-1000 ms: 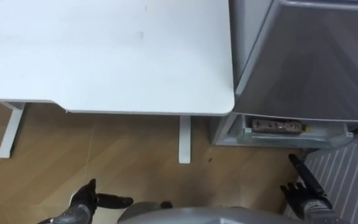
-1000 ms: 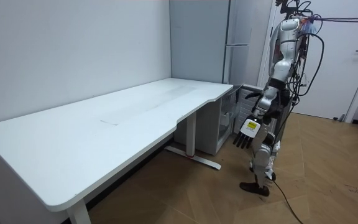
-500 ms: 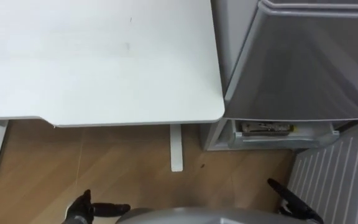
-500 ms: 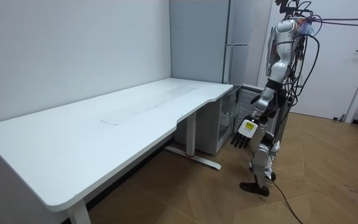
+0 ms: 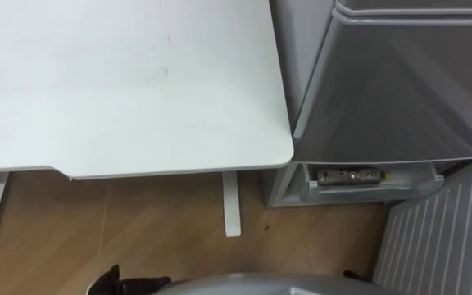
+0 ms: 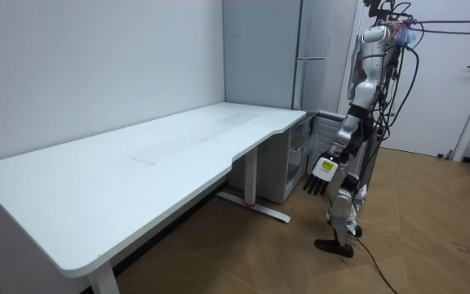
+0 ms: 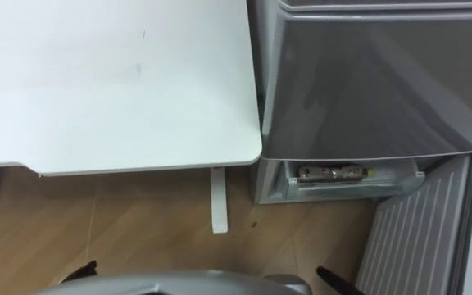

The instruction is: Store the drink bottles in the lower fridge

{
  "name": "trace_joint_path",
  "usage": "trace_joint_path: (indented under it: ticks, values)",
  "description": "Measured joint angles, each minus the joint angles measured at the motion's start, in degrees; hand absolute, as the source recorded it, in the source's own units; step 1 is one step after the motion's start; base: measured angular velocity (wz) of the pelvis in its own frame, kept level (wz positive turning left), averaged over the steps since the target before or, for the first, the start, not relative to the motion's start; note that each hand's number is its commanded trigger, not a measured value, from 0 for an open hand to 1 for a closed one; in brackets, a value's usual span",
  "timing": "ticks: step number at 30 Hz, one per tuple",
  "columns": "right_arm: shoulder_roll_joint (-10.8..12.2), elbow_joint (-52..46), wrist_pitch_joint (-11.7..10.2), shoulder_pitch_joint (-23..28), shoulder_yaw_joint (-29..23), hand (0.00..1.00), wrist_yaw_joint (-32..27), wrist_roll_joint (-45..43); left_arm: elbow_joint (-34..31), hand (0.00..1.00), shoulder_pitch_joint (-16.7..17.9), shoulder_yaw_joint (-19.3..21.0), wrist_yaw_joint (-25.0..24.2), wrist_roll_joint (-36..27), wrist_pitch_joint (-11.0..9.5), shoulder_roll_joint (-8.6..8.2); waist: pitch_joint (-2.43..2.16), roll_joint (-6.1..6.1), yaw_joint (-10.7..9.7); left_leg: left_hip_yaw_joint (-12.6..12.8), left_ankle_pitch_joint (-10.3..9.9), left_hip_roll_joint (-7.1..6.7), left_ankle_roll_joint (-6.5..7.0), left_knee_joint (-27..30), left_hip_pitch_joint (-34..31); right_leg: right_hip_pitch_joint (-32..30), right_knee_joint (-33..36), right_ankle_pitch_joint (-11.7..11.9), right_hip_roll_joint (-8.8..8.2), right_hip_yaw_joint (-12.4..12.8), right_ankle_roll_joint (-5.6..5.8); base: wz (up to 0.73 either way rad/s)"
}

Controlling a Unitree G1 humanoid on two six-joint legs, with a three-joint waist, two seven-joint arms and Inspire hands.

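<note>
In the left eye view the white desk (image 5: 121,82) spreads from 9 to 12 o'clock. The grey upper fridge door (image 5: 400,90) sits at 2 o'clock, just beside the desk's right edge. Under that door, at about 4 o'clock, the lower fridge (image 5: 297,187) stands open. An oblong brownish thing (image 5: 349,175) lies on its side in a pale tray (image 5: 412,181) there; whether it is a drink cannot be told. A ribbed white panel (image 5: 433,246) fills 5 o'clock. At 7 o'clock, on the bottom edge above the wooden floor (image 5: 162,238), the left hand (image 5: 120,285) shows with thumb and fingers stretched out, holding nothing.

In the right eye view a dark tip of the right hand (image 7: 336,287) pokes in at 5 o'clock, near the ribbed panel. Whether that hand is open or closed cannot be told.

In the room view the robot stands upright at the fridge end of the desk, facing it. Its left hand hangs low at about 4 o'clock, fingers straight and pointing down.
</note>
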Motion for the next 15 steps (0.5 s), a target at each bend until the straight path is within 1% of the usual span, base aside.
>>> trace_joint_path:
  ticks: [4,9,10,15]
  values:
    - [0.1,0.3,0.1,0.1,0.0,0.0,-0.6,0.0,0.0,0.0,-0.1,0.0,0.0,0.7,0.4,-0.11,0.27,0.3,-0.1,0.0,-0.2,-0.05,0.02,0.0,0.3,0.3,-0.1,-0.2,-0.04,0.0,0.08,0.0]
    - [0.1,0.4,1.1,0.2,0.0,0.0,-0.8,-0.1,0.0,0.0,0.0,0.0,0.0,0.8,1.2,-0.12,0.24,0.72,-0.2,0.0,-0.2,-0.04,-0.01,-0.1,0.3,0.3,-0.1,-0.3,-0.02,-0.1,0.04,0.0]
    - [0.1,0.4,1.2,0.2,0.0,0.0,-0.8,-0.1,0.0,0.0,0.0,0.0,0.0,0.8,1.3,-0.13,0.31,0.83,-0.2,0.0,-0.2,-0.03,-0.02,-0.1,0.3,0.3,-0.1,-0.3,-0.01,-0.1,0.03,0.0]
    - [0.1,0.3,1.2,0.3,0.0,0.0,-0.8,0.0,0.0,0.0,0.0,0.0,0.0,0.8,1.3,-0.2,0.3,0.81,-0.2,-0.1,-0.2,-0.01,-0.03,-0.1,0.3,0.4,-0.1,-0.3,-0.01,0.0,0.03,0.0]
